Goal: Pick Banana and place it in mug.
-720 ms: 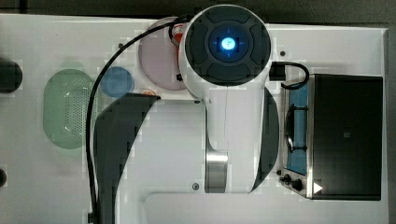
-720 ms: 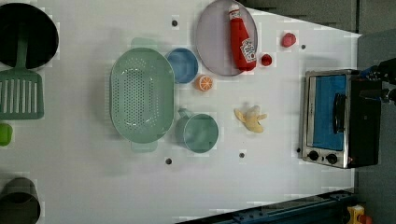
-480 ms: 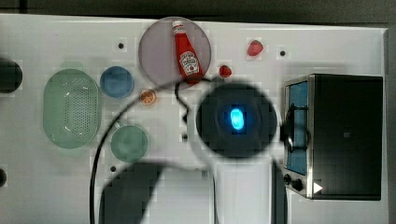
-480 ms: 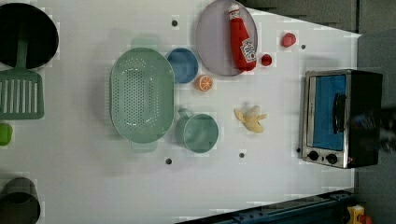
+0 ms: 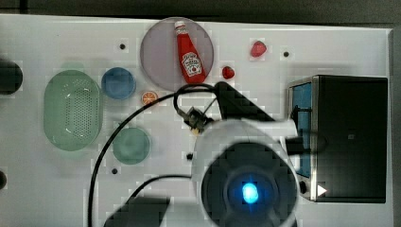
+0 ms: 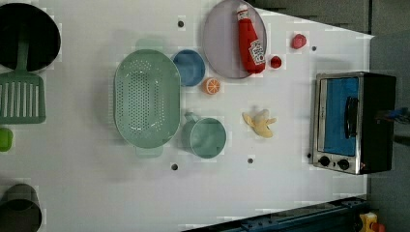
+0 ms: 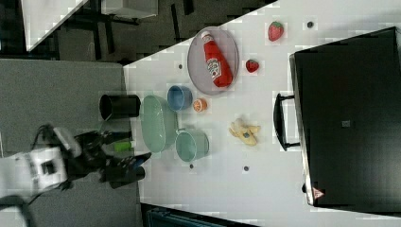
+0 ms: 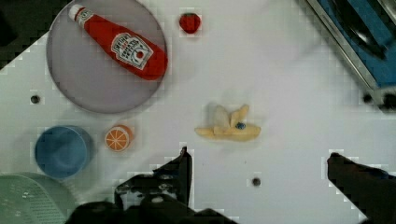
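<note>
Claw (image 8: 257, 168) wide open and empty above banana (image 8: 228, 127) in wrist view, mug (image 6: 207, 137) in left view.

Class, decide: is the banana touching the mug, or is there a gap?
Apart. The left view shows bare white table between the banana and the mug; the right view shows the same gap.

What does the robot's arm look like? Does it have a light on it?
Yes. The arm is chunky and white with a dark round cap, and a blue light glows in its middle. A black cable loops away from it. The gripper has black fingers.
</note>
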Action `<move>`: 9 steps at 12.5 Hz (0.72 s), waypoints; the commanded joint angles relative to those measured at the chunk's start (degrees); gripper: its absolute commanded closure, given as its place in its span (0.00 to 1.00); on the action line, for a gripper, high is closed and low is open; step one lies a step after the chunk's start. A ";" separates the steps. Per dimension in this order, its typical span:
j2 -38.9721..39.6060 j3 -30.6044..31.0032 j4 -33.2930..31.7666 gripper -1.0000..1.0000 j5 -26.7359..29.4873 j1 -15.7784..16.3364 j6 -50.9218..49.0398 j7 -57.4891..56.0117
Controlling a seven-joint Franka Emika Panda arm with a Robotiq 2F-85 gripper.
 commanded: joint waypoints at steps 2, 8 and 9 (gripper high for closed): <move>9.19 -0.42 -11.90 0.00 0.55 -0.83 11.70 -20.54; 23.00 -0.31 -19.91 0.00 0.54 -0.83 30.89 -56.92; 26.02 -0.31 -20.06 0.00 0.54 -0.83 34.59 -60.67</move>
